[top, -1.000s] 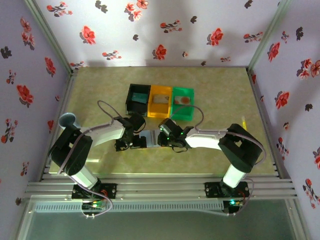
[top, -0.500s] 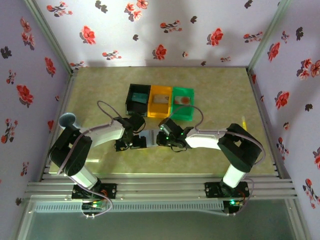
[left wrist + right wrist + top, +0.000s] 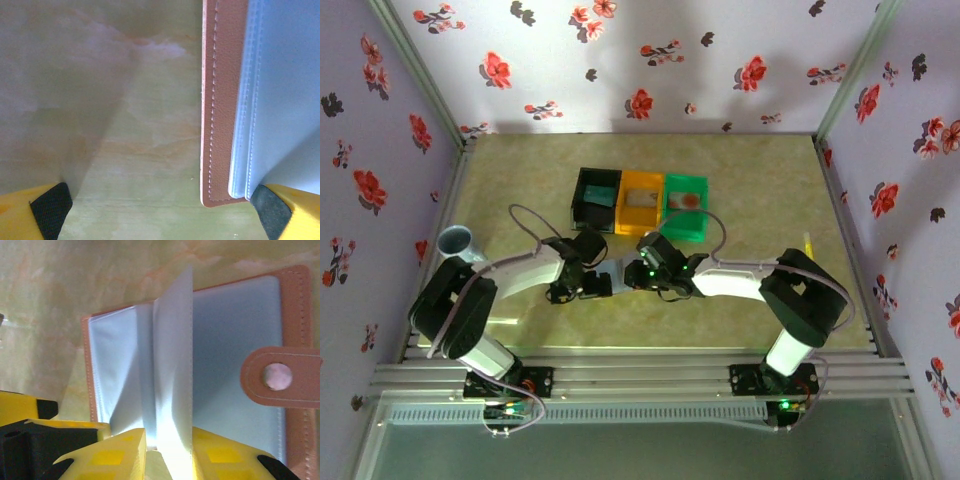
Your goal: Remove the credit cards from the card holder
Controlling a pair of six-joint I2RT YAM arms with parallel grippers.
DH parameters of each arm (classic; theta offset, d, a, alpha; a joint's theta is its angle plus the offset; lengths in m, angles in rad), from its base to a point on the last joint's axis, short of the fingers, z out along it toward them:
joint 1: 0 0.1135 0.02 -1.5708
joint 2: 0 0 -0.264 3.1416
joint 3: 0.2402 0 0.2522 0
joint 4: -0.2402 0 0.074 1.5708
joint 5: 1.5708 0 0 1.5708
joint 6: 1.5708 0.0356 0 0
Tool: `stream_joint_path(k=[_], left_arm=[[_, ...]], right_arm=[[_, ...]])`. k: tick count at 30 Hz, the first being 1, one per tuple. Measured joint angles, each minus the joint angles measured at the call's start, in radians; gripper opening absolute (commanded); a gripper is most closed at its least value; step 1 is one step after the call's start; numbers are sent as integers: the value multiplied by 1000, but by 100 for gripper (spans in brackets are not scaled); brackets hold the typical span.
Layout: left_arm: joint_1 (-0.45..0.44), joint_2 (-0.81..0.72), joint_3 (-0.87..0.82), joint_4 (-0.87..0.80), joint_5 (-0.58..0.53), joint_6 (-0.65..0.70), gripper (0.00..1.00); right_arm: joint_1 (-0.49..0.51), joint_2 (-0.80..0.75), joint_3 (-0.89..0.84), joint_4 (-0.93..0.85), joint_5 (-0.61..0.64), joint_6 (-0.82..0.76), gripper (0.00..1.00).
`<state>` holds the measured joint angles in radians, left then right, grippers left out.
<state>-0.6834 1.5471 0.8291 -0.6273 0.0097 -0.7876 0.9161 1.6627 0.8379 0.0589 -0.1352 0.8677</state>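
Marbled yellow-green table (image 3: 750,180), floral walls (image 3: 620,60) on three sides. 1 holder (image 3: 618,276) lies open on the table between the two arms, blue-grey inside up. In the right wrist view its long axis runs straight across the picture. In the top view it is too small to fix the heading. Clasp tab (image 3: 277,376) with a round snap sits at one short end, pointing in over the inside. Brownish-pink stitched border (image 3: 217,100) frames the holder. Clear sleeves inside, count unclear. One sleeve (image 3: 172,340) stands upright off the rest.

On the holder's right, the right jaws are partly open around that upright sleeve, yellow fingers (image 3: 120,455) either side of it. On the holder's left, the left jaws are wide open, gripping nothing. One black pad (image 3: 272,212) is at the holder's corner, contact unclear. The other pad (image 3: 50,210) is well apart from the holder, over bare table.

3 bins in a row beyond the holder, side by side: black bin (image 3: 578,200), orange bin (image 3: 638,226), green bin (image 3: 684,229). 2 cards: first card (image 3: 638,200) in the orange bin, second card (image 3: 688,200), with an orange-red spot, in the green bin. Black bin contents too small to tell.
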Motion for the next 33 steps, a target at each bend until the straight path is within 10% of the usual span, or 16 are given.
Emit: stream_joint_path(k=[15, 33], left_arm=[[176, -346, -62, -88, 10, 39, 100], [186, -274, -65, -109, 55, 34, 100]], right_arm=[[47, 49, 98, 38, -57, 0, 38], [-28, 53, 120, 3, -116, -23, 33]])
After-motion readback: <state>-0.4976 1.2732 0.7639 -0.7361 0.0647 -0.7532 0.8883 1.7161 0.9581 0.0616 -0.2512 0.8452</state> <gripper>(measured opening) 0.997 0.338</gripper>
